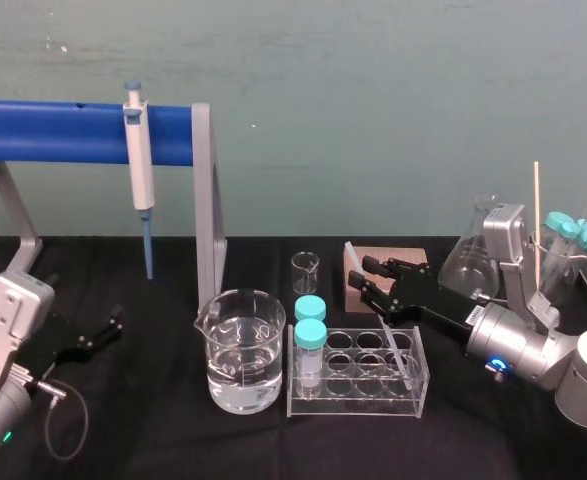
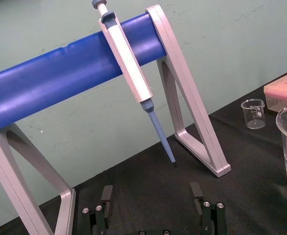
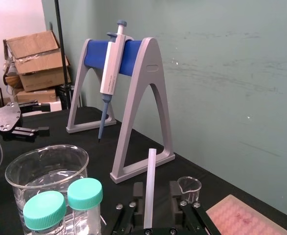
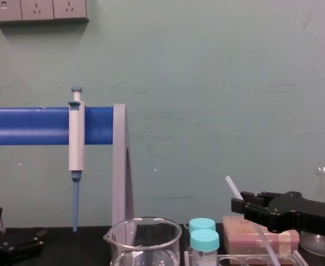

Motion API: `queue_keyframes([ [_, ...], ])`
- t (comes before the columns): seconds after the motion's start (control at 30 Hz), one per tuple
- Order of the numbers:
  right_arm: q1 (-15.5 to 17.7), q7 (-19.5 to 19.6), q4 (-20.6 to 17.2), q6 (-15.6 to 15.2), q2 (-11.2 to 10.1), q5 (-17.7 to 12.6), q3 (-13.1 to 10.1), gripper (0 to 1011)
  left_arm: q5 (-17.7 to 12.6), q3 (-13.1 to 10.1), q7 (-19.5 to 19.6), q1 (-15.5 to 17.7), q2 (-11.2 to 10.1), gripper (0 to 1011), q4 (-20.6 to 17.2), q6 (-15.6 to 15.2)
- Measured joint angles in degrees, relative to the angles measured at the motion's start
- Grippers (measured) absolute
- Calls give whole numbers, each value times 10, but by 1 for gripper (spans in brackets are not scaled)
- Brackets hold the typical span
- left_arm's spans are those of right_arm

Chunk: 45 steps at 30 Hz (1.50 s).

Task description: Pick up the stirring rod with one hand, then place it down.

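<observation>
The stirring rod [image 1: 398,350] is a thin translucent-white stick that leans tilted over the clear tube rack [image 1: 418,385], its upper end raised toward the back. My right gripper [image 1: 365,280] reaches in from the right and straddles the rod's upper part. In the right wrist view the stirring rod [image 3: 149,186] stands between the two black fingers [image 3: 139,193], close against one with a gap to the other, so the right gripper [image 3: 156,195] is open around it. The chest view has the stirring rod [image 4: 232,186] poking up behind the right gripper [image 4: 241,206]. My left gripper [image 1: 108,328] rests open at the table's left.
A large beaker of water [image 1: 241,350] stands left of the rack, which holds two teal-capped tubes [image 1: 310,335]. Behind are a small beaker [image 1: 305,272] and a pink block [image 1: 403,255]. A pipette [image 1: 139,160] hangs on the blue stand [image 1: 63,130]. A flask [image 1: 471,262] stands at the right.
</observation>
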State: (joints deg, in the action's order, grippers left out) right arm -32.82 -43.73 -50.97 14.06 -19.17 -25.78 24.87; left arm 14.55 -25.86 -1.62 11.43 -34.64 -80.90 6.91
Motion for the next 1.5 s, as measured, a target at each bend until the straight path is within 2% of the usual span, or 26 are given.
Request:
queue_keyframes([
  [0.03,0,0,0,0,0,0,0,321,0,0,0,0,0,1000,0,0],
  [0.13,0,0,0,0,0,0,0,260,0,0,0,0,0,1000,0,0],
  [0.2,0,0,0,0,0,0,0,164,0,0,0,0,0,1000,0,0],
  [0.23,0,0,0,0,0,0,0,164,0,0,0,0,0,1000,0,0],
  [0.33,0,0,0,0,0,0,0,72,0,0,0,0,0,1000,0,0],
  [0.93,4,2,-9,-3,-2,1,-1,72,0,0,0,0,0,1000,0,0],
  [1.3,30,21,-69,-11,-12,-6,-13,72,0,0,0,0,0,1000,0,0],
  [1.5,41,37,-117,2,-16,-12,-25,72,0,0,0,0,0,1000,0,0],
])
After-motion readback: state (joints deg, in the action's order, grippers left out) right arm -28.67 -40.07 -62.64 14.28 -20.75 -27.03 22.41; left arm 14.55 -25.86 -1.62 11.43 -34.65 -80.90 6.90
